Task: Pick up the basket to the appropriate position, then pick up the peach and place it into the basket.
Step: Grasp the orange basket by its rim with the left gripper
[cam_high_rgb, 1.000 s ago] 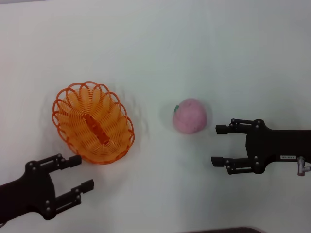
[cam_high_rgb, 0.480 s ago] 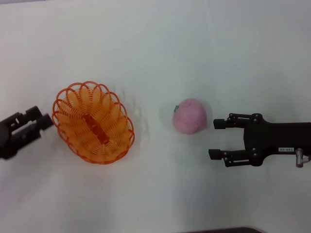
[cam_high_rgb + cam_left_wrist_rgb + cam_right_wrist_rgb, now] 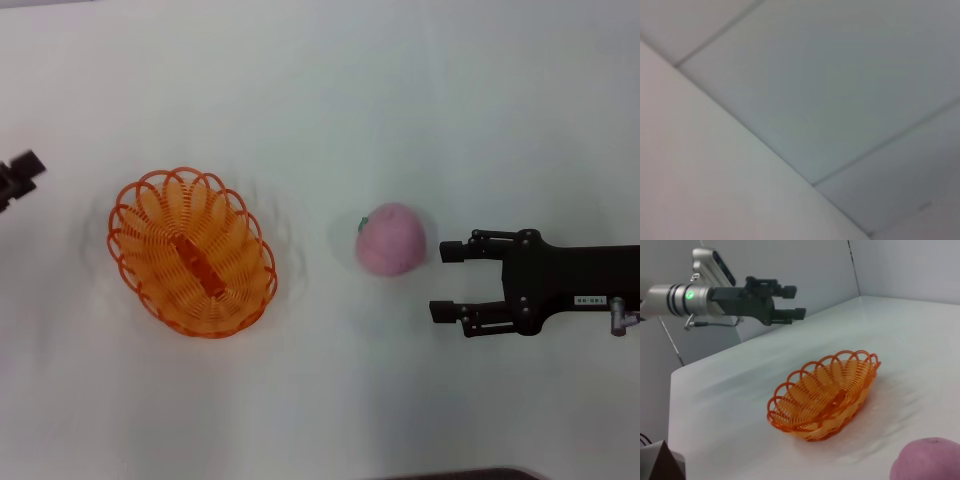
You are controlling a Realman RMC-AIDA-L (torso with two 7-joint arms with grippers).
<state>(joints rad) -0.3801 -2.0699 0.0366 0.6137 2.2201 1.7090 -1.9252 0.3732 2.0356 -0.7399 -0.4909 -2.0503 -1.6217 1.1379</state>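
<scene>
The basket [image 3: 192,253] sits on the white counter [image 3: 330,110], left of the middle, empty and resting flat, exactly where it lay a second ago. The peach [image 3: 391,239] lies on the counter to the right of it, well apart from the basket, its small green stem mark turned toward the basket; it has not moved either.

The left pincer [image 3: 18,176] is what has changed most. A second ago it hovered near the front left corner, below the basket; half a second ago it was level with the basket's left rim; now only its tip shows at the far left edge of the head view, farther back and clear of the basket. From the right wrist camera the same left pincer [image 3: 790,302] hangs in the air above and beyond the basket [image 3: 824,395], its fingers parted by a modest gap and holding nothing.

The right pincer [image 3: 447,281] is just right of the peach, its two fingers spread wide and empty, the far finger close beside the fruit without clearly touching it. It has crept a little toward the peach over the last second and has barely shifted since half a second ago.
</scene>
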